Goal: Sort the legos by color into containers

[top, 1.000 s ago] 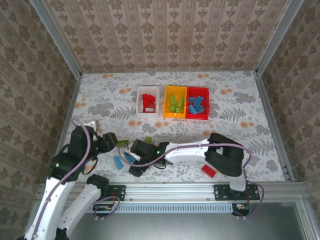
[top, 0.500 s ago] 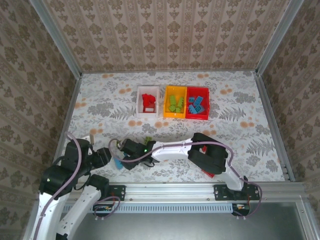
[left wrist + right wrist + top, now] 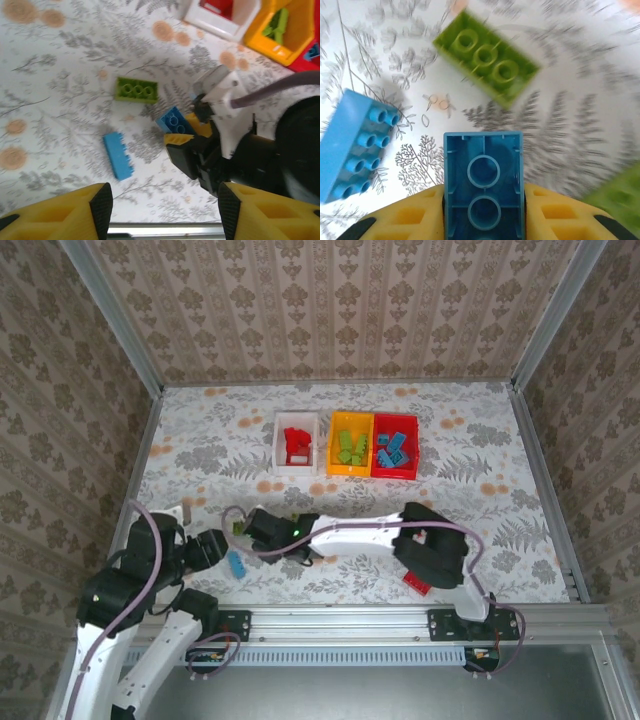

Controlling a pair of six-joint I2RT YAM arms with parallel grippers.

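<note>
My right gripper (image 3: pixel 258 531) is shut on a light blue lego (image 3: pixel 483 185), hollow underside toward the wrist camera, just above the table. That held lego (image 3: pixel 175 120) also shows in the left wrist view. A lime green lego (image 3: pixel 487 57) lies just beyond it, and another light blue lego (image 3: pixel 357 145) lies on its side to the left. My left gripper (image 3: pixel 205 550) hangs open near that loose blue lego (image 3: pixel 237 563), nothing between its fingers (image 3: pixel 102 202). The white (image 3: pixel 297 465), orange-yellow (image 3: pixel 333 455) and red (image 3: pixel 412 458) containers stand in a row at the back, holding red, green and blue legos.
A red lego (image 3: pixel 418 582) lies near the front edge under my right arm's elbow. Another green lego (image 3: pixel 297 523) sits beside the right forearm. The metal rail (image 3: pixel 340 625) runs along the near edge. Open tabletop lies between the arms and the containers.
The right gripper has reached left and shut on one of the two blue legos. The left arm has drawn back toward the left front corner.
</note>
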